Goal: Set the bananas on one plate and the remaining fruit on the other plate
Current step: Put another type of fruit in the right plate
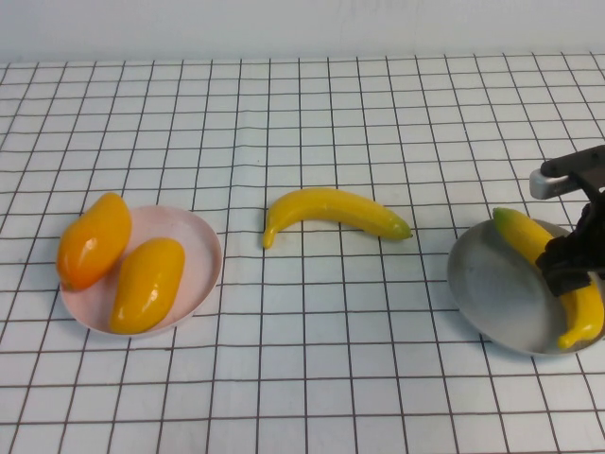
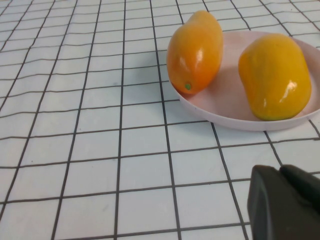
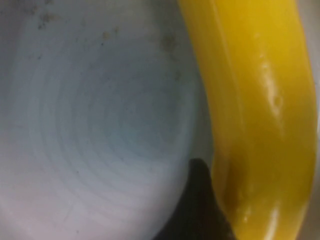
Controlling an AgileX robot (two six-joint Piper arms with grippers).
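On the white grid-lined tablecloth [image 1: 312,123], the right gripper [image 1: 567,268] is low over the round speckled grey plate [image 1: 492,284] at the robot's right, its dark fingers set around the middle of a long, curved, glossy yellow toy banana [image 1: 529,235] that lies across the plate's far side with its tail reaching the rim; whether the fingers clamp it or have slackened I cannot tell. The risk lies there: if the fingers drag as they lift, the banana could roll or be pulled over the shallow rim, or the light plate could shift. The second long yellow banana with a greenish tip [image 1: 333,213] lies on the cloth between the plates, untouched. Both plump orange-yellow oval fruits [image 1: 94,239] sit on the round pale pink plate [image 1: 194,241] at the left. The left wrist view alone shows the left gripper [image 2: 286,202], near that plate and off the cloth, shut and empty; the high view omits it. The right wrist view adds only the banana close against a dark finger [image 3: 200,200].
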